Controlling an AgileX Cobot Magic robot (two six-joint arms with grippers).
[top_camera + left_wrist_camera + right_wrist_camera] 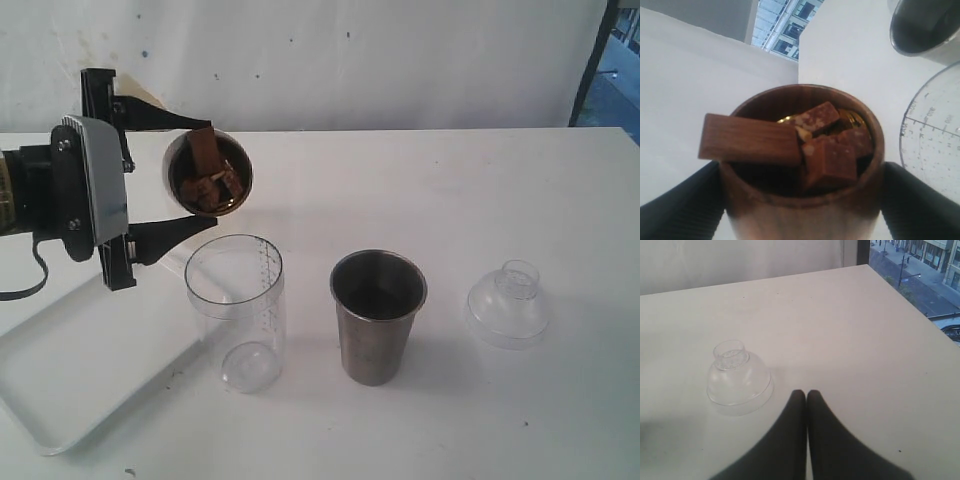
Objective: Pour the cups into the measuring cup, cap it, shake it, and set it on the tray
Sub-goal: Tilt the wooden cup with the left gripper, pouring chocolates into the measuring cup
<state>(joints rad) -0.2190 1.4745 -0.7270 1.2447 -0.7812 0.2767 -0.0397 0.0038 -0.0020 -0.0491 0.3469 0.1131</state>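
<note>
My left gripper is shut on the brown wood-grain cup, one finger on each side. The cup is lifted and tipped, its mouth turned sideways, just above and behind the rim of the clear measuring cup. In the left wrist view the cup sits between the black fingers and holds brown blocks. The steel tumbler stands upright to the right of the measuring cup. The white tray lies at the front left. My right gripper is shut and empty.
A clear domed lid rests on the table right of the tumbler; in the right wrist view the lid lies just off my right fingertips. The left arm's body hangs over the tray's far end.
</note>
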